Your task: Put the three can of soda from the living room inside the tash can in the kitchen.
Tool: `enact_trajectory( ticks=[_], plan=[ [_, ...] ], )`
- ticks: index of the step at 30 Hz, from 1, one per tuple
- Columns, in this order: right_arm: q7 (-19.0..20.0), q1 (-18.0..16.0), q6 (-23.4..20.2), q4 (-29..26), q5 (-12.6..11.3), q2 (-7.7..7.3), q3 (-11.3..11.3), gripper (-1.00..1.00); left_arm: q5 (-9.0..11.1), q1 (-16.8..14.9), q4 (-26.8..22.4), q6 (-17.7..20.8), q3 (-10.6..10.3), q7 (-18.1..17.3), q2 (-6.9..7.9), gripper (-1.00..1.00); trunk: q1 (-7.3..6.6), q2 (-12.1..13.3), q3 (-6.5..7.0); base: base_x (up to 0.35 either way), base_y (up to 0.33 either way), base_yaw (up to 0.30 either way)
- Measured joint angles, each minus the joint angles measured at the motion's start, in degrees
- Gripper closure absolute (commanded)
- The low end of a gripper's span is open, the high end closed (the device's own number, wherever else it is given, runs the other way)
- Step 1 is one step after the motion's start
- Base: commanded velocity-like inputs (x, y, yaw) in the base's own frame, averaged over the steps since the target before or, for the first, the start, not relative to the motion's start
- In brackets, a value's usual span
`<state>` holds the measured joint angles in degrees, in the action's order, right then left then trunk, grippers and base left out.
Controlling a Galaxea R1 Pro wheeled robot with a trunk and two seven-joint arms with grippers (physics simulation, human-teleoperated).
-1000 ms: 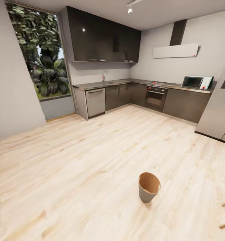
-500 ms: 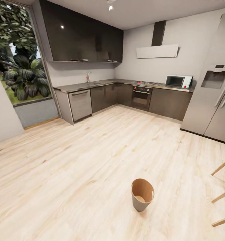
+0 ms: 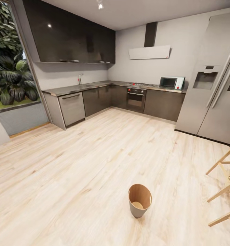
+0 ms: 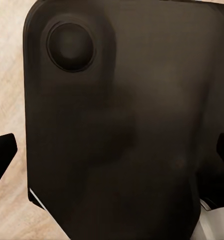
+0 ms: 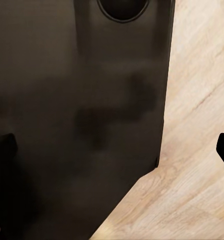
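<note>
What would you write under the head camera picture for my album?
Open wooden bin standing alone on the pale kitchen floor, with fridge and oven behind.

The bin (image 3: 139, 200) stands on the floor (image 3: 94, 164), with the oven (image 3: 135, 100) far behind it, the microwave (image 3: 171, 83) and fridge (image 3: 214, 85) behind to its right, and the window (image 3: 9, 68) far left.

A home kitchen: dark cabinets (image 3: 101, 97), oven (image 3: 135, 100), microwave (image 3: 171, 83), fridge (image 3: 214, 85).
</note>
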<state>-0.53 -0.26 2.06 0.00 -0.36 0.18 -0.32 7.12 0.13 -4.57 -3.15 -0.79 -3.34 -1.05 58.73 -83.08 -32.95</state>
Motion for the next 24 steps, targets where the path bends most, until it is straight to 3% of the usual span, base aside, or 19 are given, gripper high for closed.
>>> enact_trajectory(
  ticks=[24],
  plan=[
    [0.1, 0.0, 0.7, 0.0, 0.5, 0.05, 0.6, -1.0, 0.4, 0.0, -0.1, 0.1, 0.4, 0.0, 0.25, -1.0, 0.0, 0.0, 0.0, 0.0, 0.0, -0.002]
  ],
)
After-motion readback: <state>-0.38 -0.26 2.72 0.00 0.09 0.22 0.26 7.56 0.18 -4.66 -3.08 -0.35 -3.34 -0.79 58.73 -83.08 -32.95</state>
